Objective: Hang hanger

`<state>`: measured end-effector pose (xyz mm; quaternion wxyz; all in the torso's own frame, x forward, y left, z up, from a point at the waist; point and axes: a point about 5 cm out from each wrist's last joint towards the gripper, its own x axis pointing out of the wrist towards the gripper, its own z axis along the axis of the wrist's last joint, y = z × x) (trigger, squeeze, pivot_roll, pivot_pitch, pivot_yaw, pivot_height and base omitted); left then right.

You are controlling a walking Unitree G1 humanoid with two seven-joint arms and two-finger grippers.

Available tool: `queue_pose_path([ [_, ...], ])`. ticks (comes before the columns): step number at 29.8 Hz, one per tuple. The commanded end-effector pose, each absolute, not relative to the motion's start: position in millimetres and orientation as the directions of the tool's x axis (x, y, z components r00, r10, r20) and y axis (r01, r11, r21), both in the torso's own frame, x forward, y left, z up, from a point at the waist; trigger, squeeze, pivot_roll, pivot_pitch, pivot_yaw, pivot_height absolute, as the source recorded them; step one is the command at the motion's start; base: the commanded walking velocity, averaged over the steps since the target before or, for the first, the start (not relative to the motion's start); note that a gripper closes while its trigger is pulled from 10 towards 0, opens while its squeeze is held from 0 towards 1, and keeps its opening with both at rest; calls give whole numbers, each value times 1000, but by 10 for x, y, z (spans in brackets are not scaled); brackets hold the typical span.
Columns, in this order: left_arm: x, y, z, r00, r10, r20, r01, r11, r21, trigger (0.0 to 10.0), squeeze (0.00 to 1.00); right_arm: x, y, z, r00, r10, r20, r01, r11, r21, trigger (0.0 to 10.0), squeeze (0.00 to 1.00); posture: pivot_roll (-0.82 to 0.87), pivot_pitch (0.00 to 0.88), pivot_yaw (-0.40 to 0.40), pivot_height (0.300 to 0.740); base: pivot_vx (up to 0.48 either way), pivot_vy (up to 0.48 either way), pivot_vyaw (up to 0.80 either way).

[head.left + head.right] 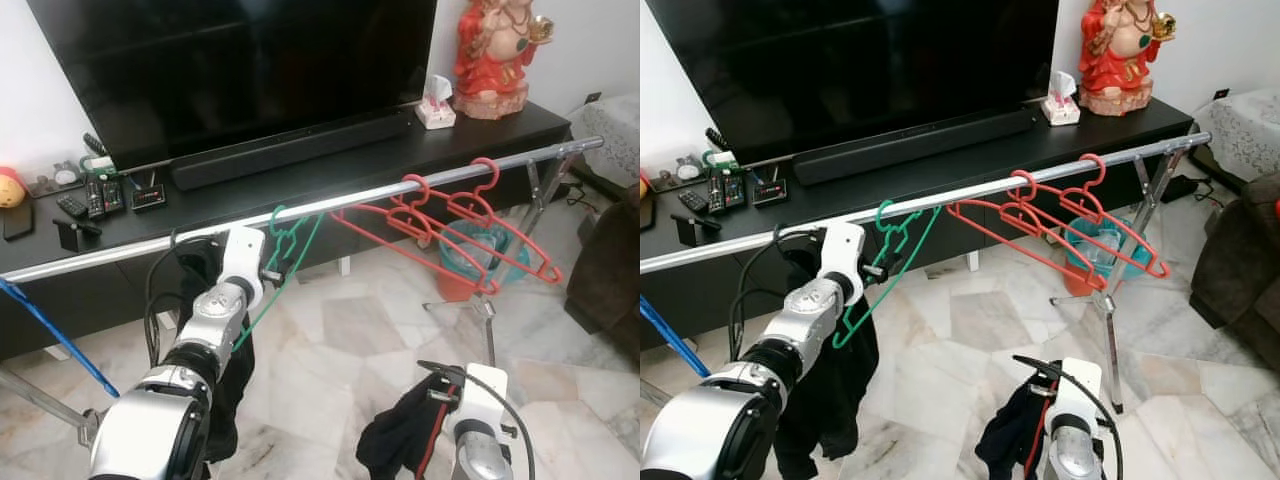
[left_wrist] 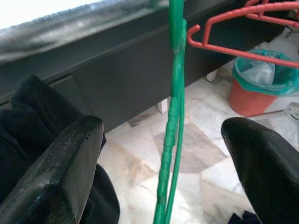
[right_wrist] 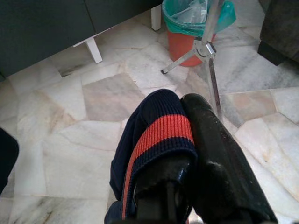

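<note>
A green hanger (image 1: 283, 232) hangs by its hook on the silver rail (image 1: 120, 252), tilted down toward my left arm. My left gripper (image 1: 277, 270) is raised just under the rail; in the left wrist view it stands open with the green hanger (image 2: 174, 121) between its fingers (image 2: 70, 168), touching neither. Two red hangers (image 1: 450, 225) hang further right on the same rail. Low at the front, my right gripper (image 3: 187, 121) is shut on a dark navy garment with a red stripe (image 3: 159, 126), which droops below it (image 1: 395, 435).
A black garment (image 1: 830, 390) hangs under my left arm. Behind the rail stands a black TV console (image 1: 330, 165) with a TV and soundbar. A red bin with a green liner (image 1: 470, 255) and the rack's leg (image 1: 487, 320) are to the right, a dark sofa (image 1: 610, 280) beyond.
</note>
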<state>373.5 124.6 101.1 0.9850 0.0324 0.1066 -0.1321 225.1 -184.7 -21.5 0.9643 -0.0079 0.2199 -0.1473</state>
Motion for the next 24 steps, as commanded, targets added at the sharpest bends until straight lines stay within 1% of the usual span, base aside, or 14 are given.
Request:
queue_pose_path([
  [1,3723,1264,969,934,-259,-246,271,963,16,10000,0,2304,-1805,-174,876,-272,-398,266,961,-70,10000,0,-36,0,98,740,0,0,0],
  [7,3721,1256,976,921,-304,-244,310,951,-12,10000,0,2304,-1792,-177,880,-262,-395,260,964,-60,10000,0,-32,0,100,740,0,0,0],
  [11,3724,1257,981,920,-306,-246,316,949,1,10000,0,2306,-1784,-176,881,-259,-395,258,964,-58,10000,0,-29,0,100,740,0,0,0],
  [14,3723,1249,982,915,-323,-240,330,944,-14,10000,0,2312,-1774,-170,887,-248,-390,249,967,-49,10000,0,-31,0,100,740,0,0,0],
  [16,3713,1219,983,903,-360,-233,364,931,-28,10000,0,2316,-1774,-169,888,-246,-388,248,968,-47,10000,0,-32,0,99,740,0,0,0],
  [19,3706,1205,977,897,-374,-235,379,925,-24,10000,0,2315,-1775,-171,889,-245,-388,247,968,-46,10000,0,-30,0,98,740,0,0,0],
  [21,3697,1178,971,886,-401,-232,401,915,-48,10000,0,2318,-1756,-170,894,-233,-383,237,971,-39,10000,0,-29,0,97,740,0,0,0],
  [24,3696,1178,971,885,-404,-231,403,914,-50,10000,0,2324,-1746,-153,898,-229,-375,234,972,-33,10000,0,-29,0,98,740,0,0,0],
])
